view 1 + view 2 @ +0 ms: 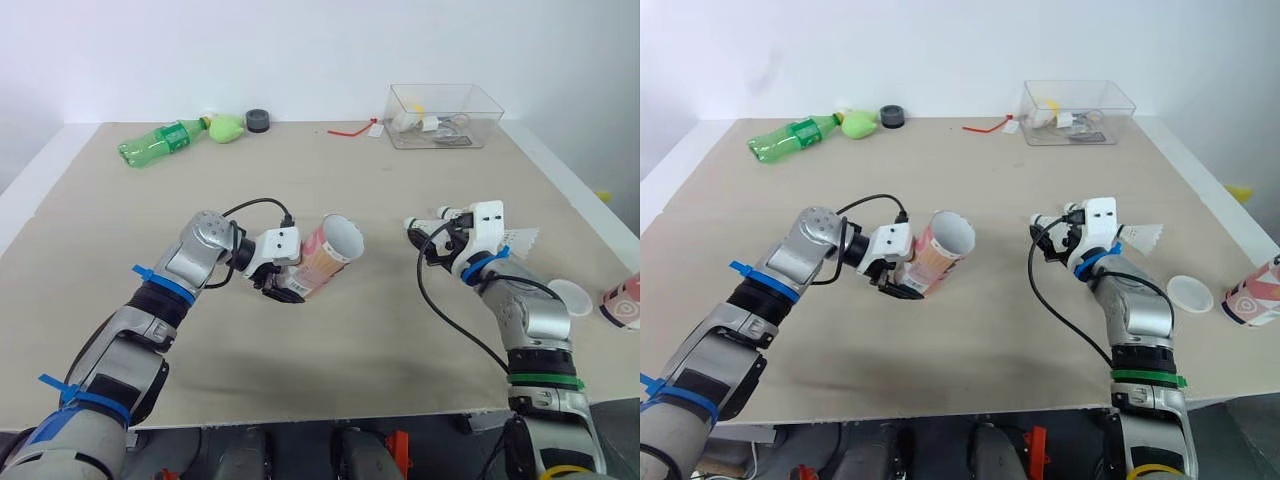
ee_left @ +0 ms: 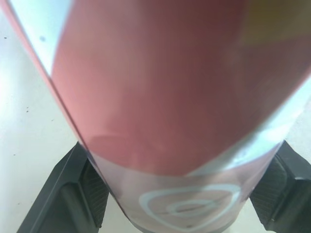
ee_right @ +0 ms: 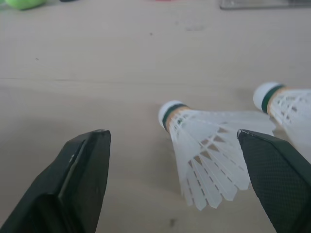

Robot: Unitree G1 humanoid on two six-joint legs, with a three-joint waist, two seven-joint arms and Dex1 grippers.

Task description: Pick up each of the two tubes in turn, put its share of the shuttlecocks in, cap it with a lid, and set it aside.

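Note:
My left gripper [image 1: 280,282] is shut on a pink and orange tube [image 1: 328,255], holding it tilted just above the table with its open white mouth facing right. In the left wrist view the tube [image 2: 160,97] sits between both fingers. My right gripper [image 3: 175,141] stands open over the table, right of the tube; a white shuttlecock [image 3: 204,141] lies between its fingers, apart from both, and a second shuttlecock [image 3: 289,104] lies beside it. Shuttlecock feathers [image 1: 518,240] show behind the right wrist. A white lid [image 1: 570,296] and a second pink tube [image 1: 622,303] lie at the table's right edge.
At the back of the table lie a green bottle [image 1: 160,142], a green lump [image 1: 227,127], a dark round cap [image 1: 258,120], a red tie [image 1: 352,129] and a clear box [image 1: 443,115] of small items. The table's front edge [image 1: 300,418] is close below both arms.

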